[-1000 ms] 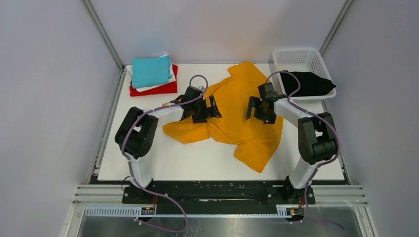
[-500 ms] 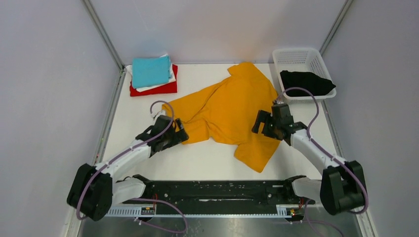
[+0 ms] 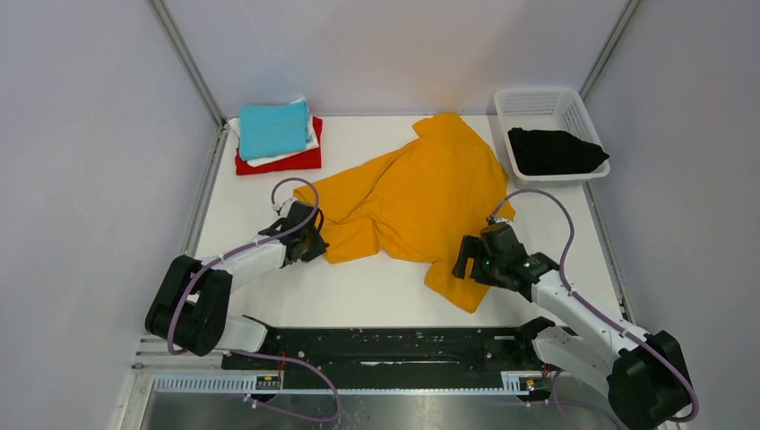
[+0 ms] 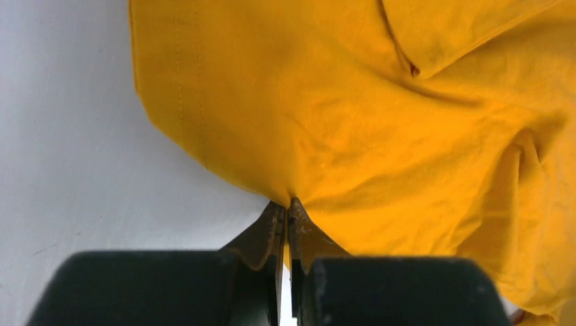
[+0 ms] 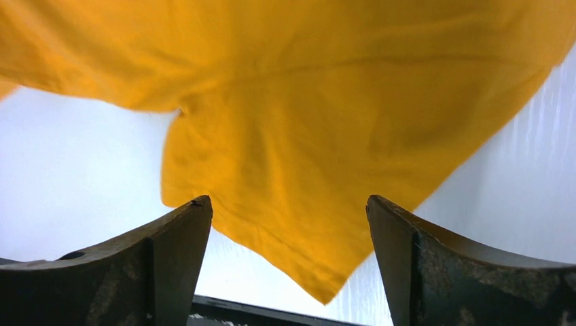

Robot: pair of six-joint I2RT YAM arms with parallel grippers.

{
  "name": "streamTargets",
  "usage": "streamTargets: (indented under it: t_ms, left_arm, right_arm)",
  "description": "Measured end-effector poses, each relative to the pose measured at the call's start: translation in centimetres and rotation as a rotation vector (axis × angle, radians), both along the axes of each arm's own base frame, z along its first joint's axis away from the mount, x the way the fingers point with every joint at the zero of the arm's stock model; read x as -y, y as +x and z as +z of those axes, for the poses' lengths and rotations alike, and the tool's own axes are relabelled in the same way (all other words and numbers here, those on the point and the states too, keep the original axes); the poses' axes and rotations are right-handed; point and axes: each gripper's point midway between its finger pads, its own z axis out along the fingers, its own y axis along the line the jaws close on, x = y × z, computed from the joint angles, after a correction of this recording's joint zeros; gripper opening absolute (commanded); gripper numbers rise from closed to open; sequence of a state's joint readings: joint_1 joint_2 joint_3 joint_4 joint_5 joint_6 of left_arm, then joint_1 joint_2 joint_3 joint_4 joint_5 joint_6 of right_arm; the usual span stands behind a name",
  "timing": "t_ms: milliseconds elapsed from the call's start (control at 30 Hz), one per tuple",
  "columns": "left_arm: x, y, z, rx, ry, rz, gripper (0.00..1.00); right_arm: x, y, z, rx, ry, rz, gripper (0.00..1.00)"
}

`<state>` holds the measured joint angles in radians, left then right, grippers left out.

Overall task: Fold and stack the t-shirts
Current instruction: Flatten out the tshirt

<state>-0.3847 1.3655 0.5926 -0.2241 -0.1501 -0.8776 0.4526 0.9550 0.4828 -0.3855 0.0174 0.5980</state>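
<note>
A crumpled orange-yellow t-shirt [image 3: 417, 193] lies spread across the middle of the table. My left gripper [image 3: 311, 244] is at the shirt's left near edge. In the left wrist view its jaws [image 4: 286, 205] are shut, pinching a fold of the orange-yellow cloth [image 4: 353, 102]. My right gripper [image 3: 473, 260] hovers over the shirt's near right corner. Its fingers [image 5: 287, 201] stand wide open on either side of that pointed corner [image 5: 299, 224], without touching it. A black t-shirt [image 3: 554, 150] lies in the basket. Folded teal [image 3: 273, 128], white [image 3: 312, 134] and red [image 3: 300, 161] t-shirts are stacked at the back left.
A white mesh basket [image 3: 538, 101] stands at the back right corner of the white table [image 3: 376, 291]. Metal frame posts and grey walls close in the sides and back. The black base rail [image 3: 394, 345] runs along the near edge.
Both grippers have come back from the shirt's middle to its near edges. The left one shut on the left edge. The right one moved over the near corner, still open.
</note>
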Motion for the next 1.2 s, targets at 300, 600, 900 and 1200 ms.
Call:
streamTargets:
  t_ms: [300, 600, 900, 1200]
  left_arm:
    - [-0.8, -0.9, 2.7, 0.063, -0.001, 0.0, 0.0]
    - [-1.5, -2.5, 4.3, 0.079, -0.002, 0.004, 0.0]
    - [-2.5, -3.5, 3.8, 0.032, 0.049, 0.011, 0.0]
    - [-1.7, -0.8, 18.6, 0.436, -0.072, -0.001, 0.0]
  right_arm:
    - [-0.2, -6.0, -2.3, -0.153, -0.17, 0.071, 0.75]
    - [-0.6, -7.1, -4.0, -0.269, -0.311, 0.091, 0.55]
    - [-0.8, -4.5, -3.6, -0.198, -0.376, 0.057, 0.0]
    - [0.8, 2.6, 13.8, 0.344, -0.29, -0.138, 0.0]
